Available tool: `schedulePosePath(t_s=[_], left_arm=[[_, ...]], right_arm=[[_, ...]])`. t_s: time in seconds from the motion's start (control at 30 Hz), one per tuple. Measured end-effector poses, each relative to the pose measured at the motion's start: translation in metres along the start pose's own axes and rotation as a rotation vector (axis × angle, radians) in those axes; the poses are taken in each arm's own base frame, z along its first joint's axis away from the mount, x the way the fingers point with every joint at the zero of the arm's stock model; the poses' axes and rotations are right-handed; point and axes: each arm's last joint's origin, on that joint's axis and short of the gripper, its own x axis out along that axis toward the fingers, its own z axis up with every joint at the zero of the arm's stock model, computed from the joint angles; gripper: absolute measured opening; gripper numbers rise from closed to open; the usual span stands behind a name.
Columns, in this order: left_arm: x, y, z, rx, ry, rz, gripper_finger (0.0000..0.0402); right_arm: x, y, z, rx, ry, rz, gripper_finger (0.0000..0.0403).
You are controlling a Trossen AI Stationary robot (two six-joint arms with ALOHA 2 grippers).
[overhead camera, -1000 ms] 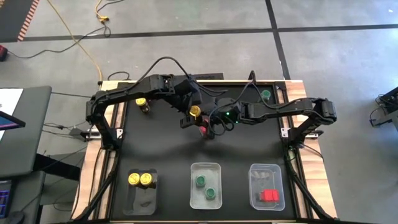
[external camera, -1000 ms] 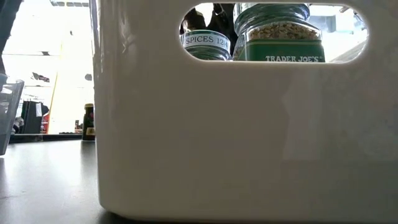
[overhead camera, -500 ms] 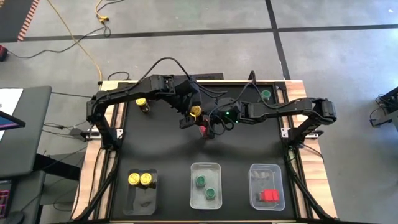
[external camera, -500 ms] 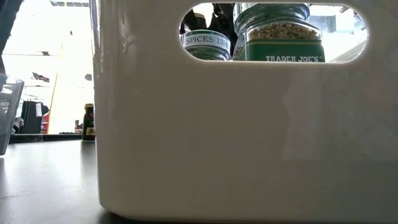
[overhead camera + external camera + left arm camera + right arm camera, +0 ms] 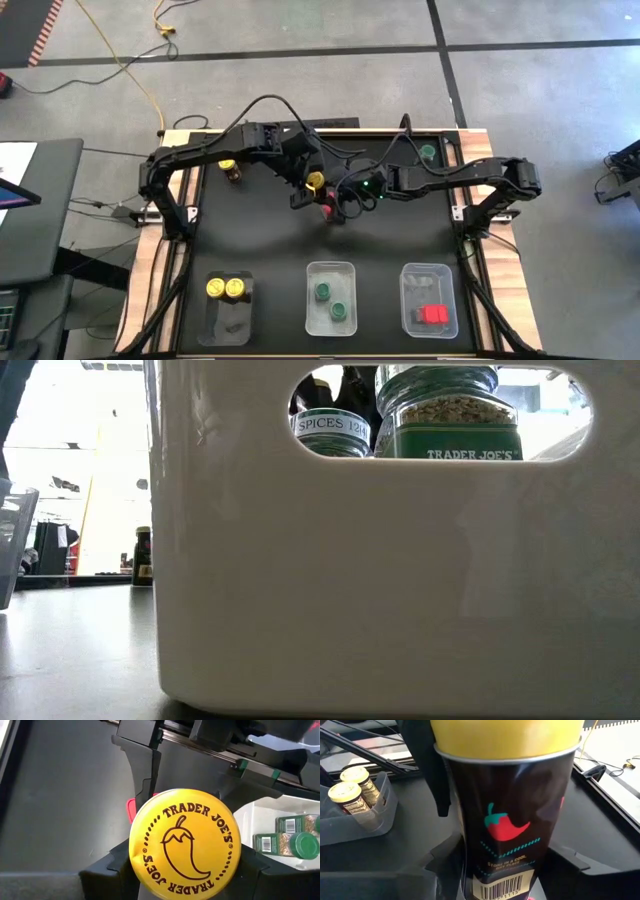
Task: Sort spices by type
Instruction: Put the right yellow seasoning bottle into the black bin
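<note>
Jaws of the left gripper (image 5: pixel 312 186) pinch a yellow-lidded jar (image 5: pixel 184 843), the right gripper (image 5: pixel 336 205) close beside it, its state unclear

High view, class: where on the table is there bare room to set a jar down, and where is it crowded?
Bare mat lies between the yellow-lid tray and the green-lid tray, and across the middle band above all three trays. It is crowded at centre, where the left gripper and right gripper meet around a yellow-lidded jar.
</note>
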Motion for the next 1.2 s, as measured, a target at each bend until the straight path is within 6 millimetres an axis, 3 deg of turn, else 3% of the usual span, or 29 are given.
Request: schedulePosePath(t_s=[0.3, 0.5, 0.73, 0.97, 1.1, 1.2], left_arm=[[0.001, 0.0, 0.001, -0.038, -0.001, 0.004, 0.02], [0.001, 0.001, 0.002, -0.045, -0.013, 0.018, 0.02], [0.001, 0.001, 0.001, -0.045, -0.01, 0.034, 0.0201], [0.0, 0.001, -0.006, -0.062, 0.061, 0.038, 0.0201], [-0.002, -0.005, -0.013, -0.13, 0.127, 0.047, 0.0201], [-0.006, -0.021, -0.02, -0.134, 0.176, 0.055, 0.0201]], right_arm=[[-0.001, -0.002, -0.001, 0.017, 0.021, -0.007, 0.0259], [-0.003, -0.014, -0.003, 0.157, 0.047, -0.073, 0.0315], [-0.01, -0.023, -0.014, 0.084, 0.2, -0.115, 0.0368], [-0.048, -0.023, -0.011, 0.035, 0.295, -0.123, 0.0373], [-0.074, -0.022, -0.013, 0.122, 0.372, -0.142, 0.0373], [-0.093, -0.018, -0.013, 0.207, 0.405, -0.155, 0.0373]])
